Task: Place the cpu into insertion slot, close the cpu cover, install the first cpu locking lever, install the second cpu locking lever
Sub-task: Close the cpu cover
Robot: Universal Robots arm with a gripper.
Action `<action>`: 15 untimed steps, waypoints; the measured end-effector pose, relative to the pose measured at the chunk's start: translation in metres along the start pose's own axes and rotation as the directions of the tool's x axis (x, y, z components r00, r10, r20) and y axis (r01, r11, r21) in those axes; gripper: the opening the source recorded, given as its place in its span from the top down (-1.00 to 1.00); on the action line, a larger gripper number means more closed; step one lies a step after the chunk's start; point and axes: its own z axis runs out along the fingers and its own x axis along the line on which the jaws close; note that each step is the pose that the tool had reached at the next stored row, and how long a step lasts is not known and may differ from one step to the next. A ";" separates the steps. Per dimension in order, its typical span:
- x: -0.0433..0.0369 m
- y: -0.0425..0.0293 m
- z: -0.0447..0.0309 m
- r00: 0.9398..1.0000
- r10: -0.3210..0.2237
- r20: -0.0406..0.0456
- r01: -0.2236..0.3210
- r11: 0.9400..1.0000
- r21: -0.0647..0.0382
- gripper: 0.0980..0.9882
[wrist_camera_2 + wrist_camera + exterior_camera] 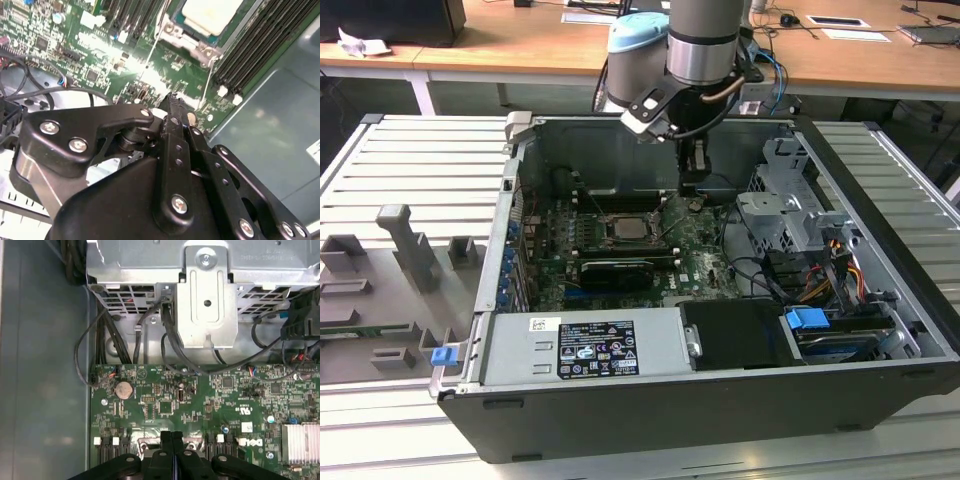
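Note:
The cpu (624, 228) lies flat in the socket in the middle of the green motherboard (705, 262); its pale top (212, 14) shows in the second wrist view. The cpu cover (191, 44), a dull metal frame, lies around it. Two thin wire levers stick up and away from the socket, and neither is latched. My gripper (692, 198) hangs just above the board, a little to the exterior view's right of the socket. Its black fingers (165, 440) are pressed together with nothing between them. The tips (172, 100) point down at the board.
The open computer case has tall walls (875, 215) around the board. A metal drive cage (785, 205) with cables stands at the exterior view's right, a power supply (585, 345) in front. Memory slots (250, 47) flank the socket. Grey fixtures (405, 250) sit on the table outside.

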 end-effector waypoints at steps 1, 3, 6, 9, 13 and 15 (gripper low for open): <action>0.0000 0.0028 0.0007 1.000 0.000 0.000 0.000 1.000 0.000 0.98; 0.0001 0.0078 0.0024 1.000 0.000 0.000 0.000 1.000 0.000 0.98; 0.0003 0.0095 0.0094 1.000 0.000 0.000 0.000 1.000 0.000 0.98; 0.0004 0.0097 0.0187 1.000 0.000 0.000 0.000 1.000 0.003 0.98; 0.0003 0.0041 0.0195 1.000 0.000 0.000 0.000 1.000 0.005 0.98; 0.0003 0.0032 0.0195 1.000 0.000 0.000 0.000 1.000 0.005 0.98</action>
